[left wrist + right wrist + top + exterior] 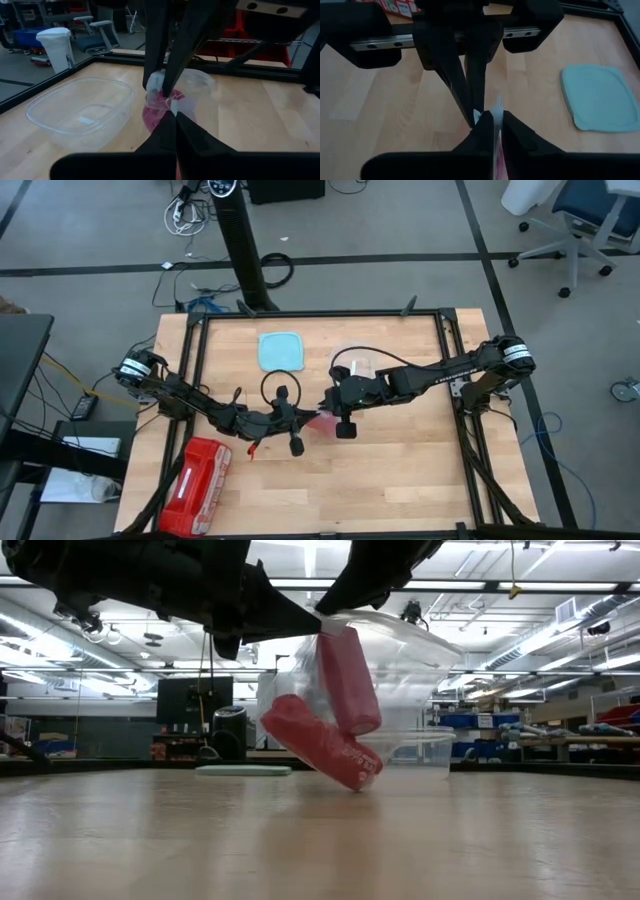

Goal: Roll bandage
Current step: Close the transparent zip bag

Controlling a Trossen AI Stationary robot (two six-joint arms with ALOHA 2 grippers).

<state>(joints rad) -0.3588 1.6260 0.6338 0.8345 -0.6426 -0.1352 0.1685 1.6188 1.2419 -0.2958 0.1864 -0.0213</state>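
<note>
near the middle of the wooden bench (pixel 400 470), my left gripper (pixel 300 420) and right gripper (pixel 328 412) each pinch shut on a clear plastic bag (pixel 400 660), lifting it so the dusky pink-red fabric bandage (pixel 325 745) hangs inside, its lowest fold just touching the bench.

Dark jointed arms (pixel 200 402), seemingly white-banded

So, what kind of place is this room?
Probably a robotics lab or workshop: a wooden table in a black frame, office chairs on a grey floor, loose cables, and shelves behind.
</note>
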